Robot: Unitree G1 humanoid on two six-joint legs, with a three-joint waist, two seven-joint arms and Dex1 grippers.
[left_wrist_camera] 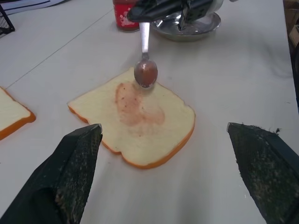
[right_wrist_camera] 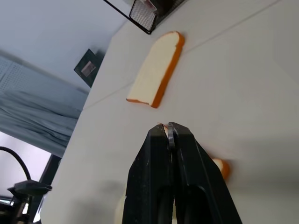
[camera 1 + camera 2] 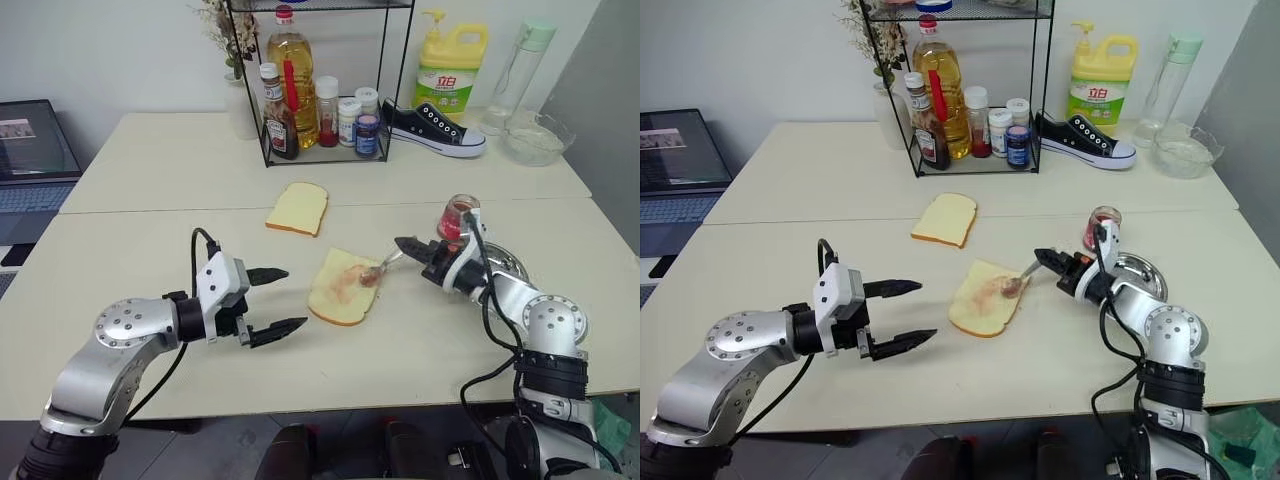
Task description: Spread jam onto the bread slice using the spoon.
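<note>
We're pinching the spoon (image 3: 383, 269) in the right gripper (image 3: 408, 246) over the bread slice (image 3: 344, 287) — left gripper (image 3: 281, 301) gaping wide, idling — pressing could be shoving the unheld slice.

Two cream tables (image 3: 150, 240) pushed together, seam running across. White wall (image 3: 120, 50) behind the far table. Laptop (image 3: 35, 150) just off the far table's left end. Grey floor (image 3: 220, 450) under the near edge.
</note>
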